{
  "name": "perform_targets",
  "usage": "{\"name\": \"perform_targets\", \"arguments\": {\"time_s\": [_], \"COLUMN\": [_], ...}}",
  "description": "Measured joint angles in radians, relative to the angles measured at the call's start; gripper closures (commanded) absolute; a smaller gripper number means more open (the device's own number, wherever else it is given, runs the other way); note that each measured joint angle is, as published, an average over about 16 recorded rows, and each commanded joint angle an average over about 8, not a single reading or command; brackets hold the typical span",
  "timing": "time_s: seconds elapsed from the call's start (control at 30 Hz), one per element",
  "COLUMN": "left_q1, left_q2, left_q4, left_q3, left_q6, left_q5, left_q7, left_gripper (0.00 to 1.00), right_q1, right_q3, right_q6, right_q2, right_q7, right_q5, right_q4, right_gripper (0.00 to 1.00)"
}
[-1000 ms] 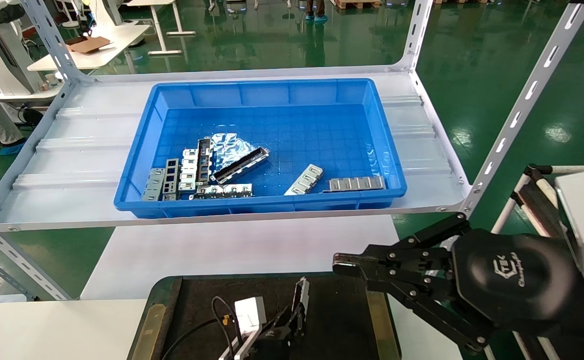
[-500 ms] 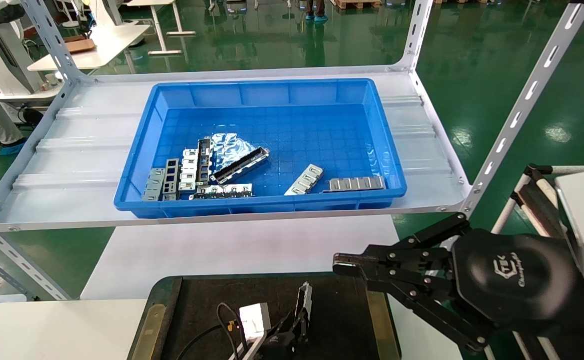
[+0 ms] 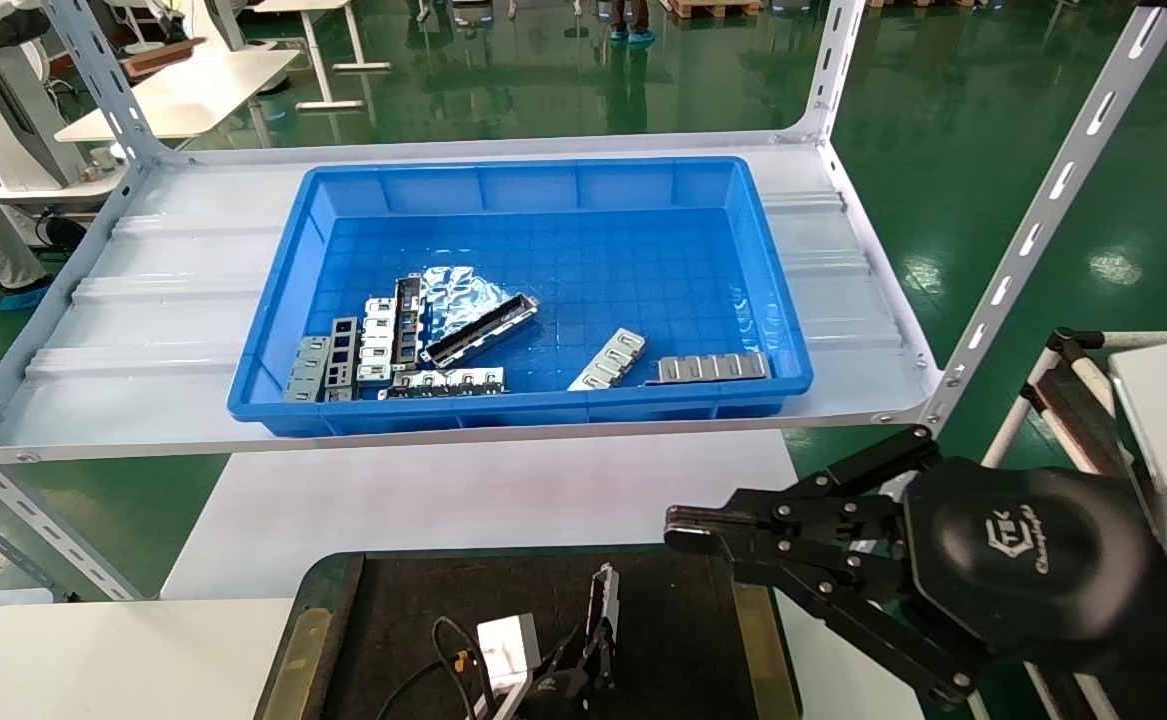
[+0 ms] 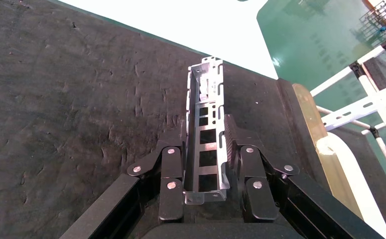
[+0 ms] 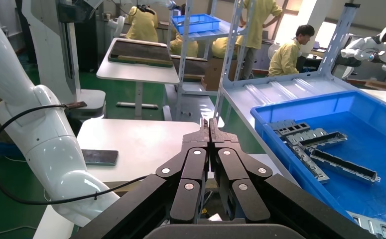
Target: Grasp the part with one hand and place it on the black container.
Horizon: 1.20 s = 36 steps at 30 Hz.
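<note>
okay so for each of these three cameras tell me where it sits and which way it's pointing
Head view: high on the robot, facing forward and down at the blue bin and black tray; right tool shows.
Left wrist view: on the left arm, facing the tray; left tool grips the metal part.
Right wrist view: on the right arm, facing sideways; shut right tool shows.
Shared: the blue bin, head and right wrist.

Bare black container (image 3: 683, 640) floor surrounds the left pincer (image 4: 206, 164).

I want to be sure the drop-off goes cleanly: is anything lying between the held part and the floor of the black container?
Nothing visible does. The left gripper is shut on the part, right over the black container. The matte floor around and beyond the part is bare. The right gripper, shut and empty, hovers off the container's right edge.
</note>
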Motion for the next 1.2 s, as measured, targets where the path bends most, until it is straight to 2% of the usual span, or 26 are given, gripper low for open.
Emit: {"name": "perform_targets", "arguments": {"time_s": [0.37, 0.77, 0.97, 1.2], "left_q1": [-0.036, -0.073, -0.094, -0.124], "left_q2": [-0.001, -0.019, -0.063, -0.158], "left_q4": [0.008, -0.013, -0.042, -0.105], "left_q3": [0.100, 0.167, 0.184, 0.194], "left_q6": [-0.060, -0.088, -0.052, 0.045], "left_q5": [0.031, 0.050, 0.075, 0.117], "left_q7": [-0.121, -0.182, -0.209, -0.255], "left_gripper": [0.00, 0.00, 0.00, 0.00], "right_q1": [0.000, 0.000, 0.000, 0.000], "right_q3": [0.000, -0.001, -0.001, -0.001], "right_q6": [0.000, 0.000, 0.000, 0.000], "right_q2": [0.000, 0.000, 0.000, 0.000], "right_q7": [0.000, 0.000, 0.000, -0.001], "right_q5": [0.000, 0.000, 0.001, 0.001], "right_q4": [0.000, 0.000, 0.000, 0.000], "right_gripper": [0.00, 0.00, 0.00, 0.00]}}
